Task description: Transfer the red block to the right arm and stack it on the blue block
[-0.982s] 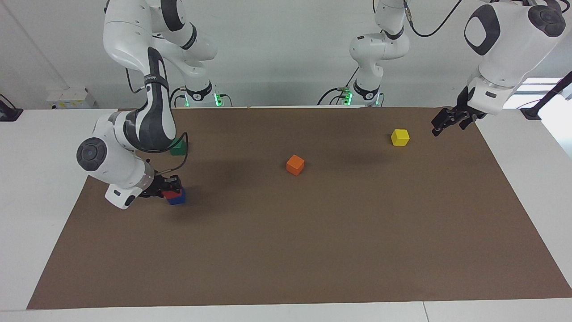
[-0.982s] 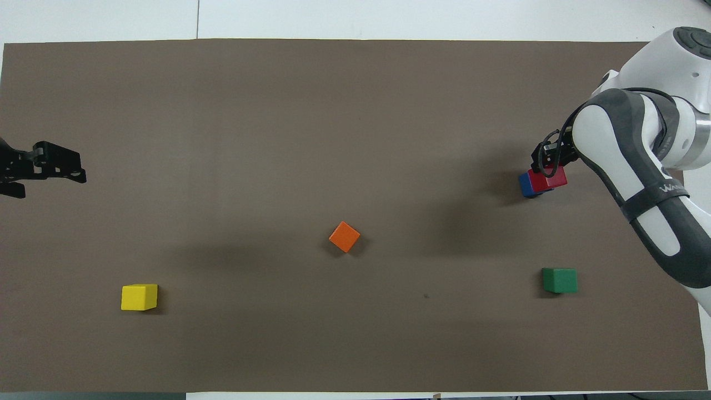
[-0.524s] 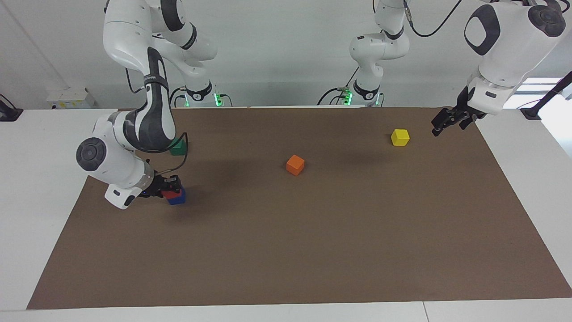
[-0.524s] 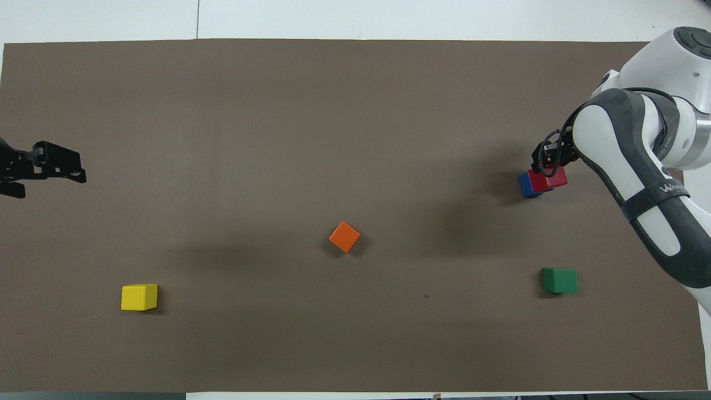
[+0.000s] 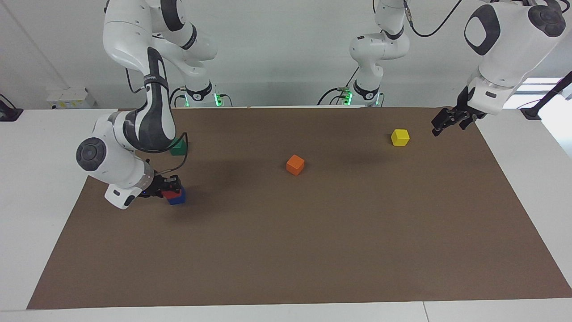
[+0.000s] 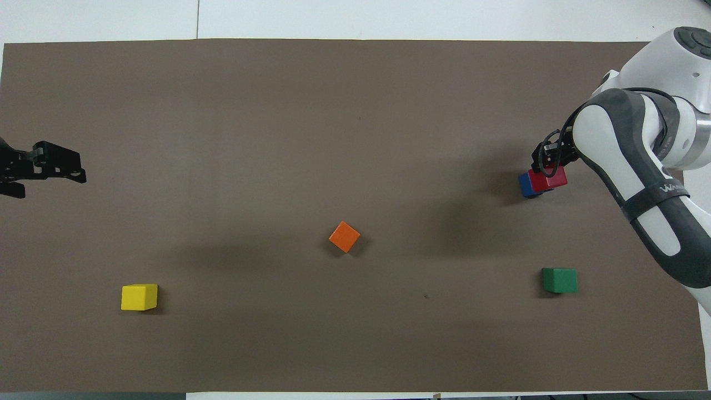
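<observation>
While the right arm [image 5: 147, 116] reaches low over its own end of the table, the scene reads as follows.

Right gripper [image 5: 172, 190]: clamped on the red block [image 5: 170, 194], fingers at its sides, low over the brown mat [image 5: 313, 250].
Red block: sits on top of the blue block [image 5: 177, 199], slightly offset from it toward the arm's wrist; in the overhead view the red block [image 6: 547, 179] covers most of the blue block [image 6: 526, 186].
Blue block: rests on the mat at the right arm's end of the table, farther from the robots than the green block [image 5: 178, 148].
Left gripper [image 5: 440, 126]: fingers spread apart, holding nothing, hanging over the mat's edge at the left arm's end, beside the yellow block [image 5: 400, 137] but apart from it; this arm waits.
Orange block [image 5: 295, 164]: lies alone near the middle of the mat, turned at an angle.
Yellow block: near the robots' edge of the mat.
Green block: partly hidden by the right arm in the facing view.
</observation>
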Motion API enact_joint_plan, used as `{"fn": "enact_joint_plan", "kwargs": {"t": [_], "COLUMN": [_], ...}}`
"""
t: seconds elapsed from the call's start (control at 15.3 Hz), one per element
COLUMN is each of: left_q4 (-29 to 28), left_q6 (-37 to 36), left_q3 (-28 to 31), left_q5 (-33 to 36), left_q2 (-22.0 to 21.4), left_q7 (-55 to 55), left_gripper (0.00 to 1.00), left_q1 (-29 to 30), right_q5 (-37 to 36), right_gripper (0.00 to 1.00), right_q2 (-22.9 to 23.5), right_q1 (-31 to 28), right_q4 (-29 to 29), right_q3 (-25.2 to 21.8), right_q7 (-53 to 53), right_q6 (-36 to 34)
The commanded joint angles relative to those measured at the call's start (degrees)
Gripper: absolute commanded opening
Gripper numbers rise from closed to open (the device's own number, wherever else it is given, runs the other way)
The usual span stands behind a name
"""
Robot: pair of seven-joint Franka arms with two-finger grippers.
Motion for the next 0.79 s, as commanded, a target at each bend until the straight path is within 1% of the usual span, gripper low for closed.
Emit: {"fn": "enact_joint_plan", "kwargs": {"t": [0.0,0.07,0.13,0.2,0.72], "left_q4": [-0.7,-0.7,-0.7,-0.7,-0.7], "left_q6": [-0.6,-0.6,-0.6,-0.6,-0.6], "left_q3": [0.6,0.6,0.6,0.6,0.6], "left_q5": [-0.6,-0.6,-0.6,-0.7,-0.6], "left_q2": [-1.0,-1.0,-1.0,-1.0,-1.0], "left_q7": [-0.6,-0.6,-0.7,-0.7,-0.7], "left_gripper": [1.00,1.00,1.00,1.00,1.00], "left_q1": [-0.5,-0.5,-0.5,-0.5,-0.5], "right_q5": [0.0,0.0,0.0,0.0,0.3], "right_gripper": [0.60,0.74,0.91,1.00,1.00], "right_q2": [1.1,1.1,1.1,1.1,1.0], "right_q1": [-0.7,-0.8,-0.8,-0.8,-0.9], "right_q4": [-0.2,-0.3,-0.3,-0.3,-0.2], "right_q3": [0.5,0.5,0.5,0.4,0.5], "right_q7": [0.4,0.4,0.4,0.4,0.5], "right_q6": [1.0,1.0,1.0,1.0,0.7]}}
